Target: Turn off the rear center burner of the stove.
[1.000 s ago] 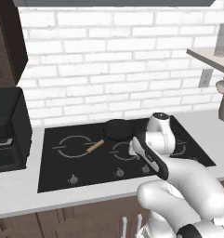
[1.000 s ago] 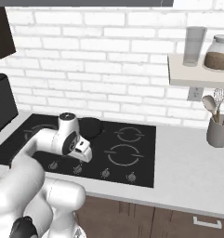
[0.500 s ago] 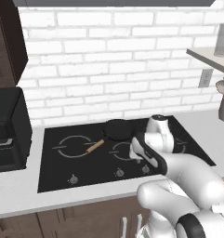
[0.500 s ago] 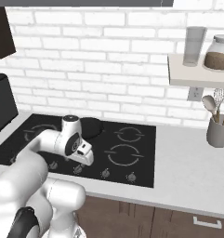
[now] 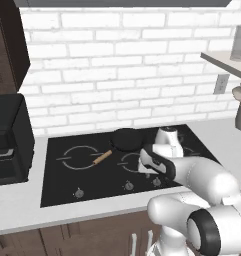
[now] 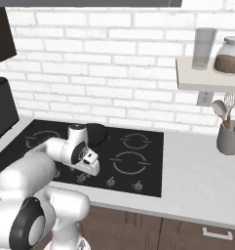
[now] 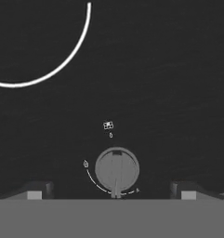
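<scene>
Risk: four look-alike knobs in one front row, so a slight sideways drift could put the hand [image 7: 114, 193] on the wrong one, or tips may skid off the knob [image 7: 116, 169]. Hand spread, tips flanking it, pointing down at stove [image 5: 67, 187]. Rear center burner [image 5: 127, 140] carries the skillet

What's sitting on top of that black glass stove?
On the stove: a small black skillet with a wooden handle at the rear centre, and round knobs along the front. The arm covers some of the glass.
</scene>
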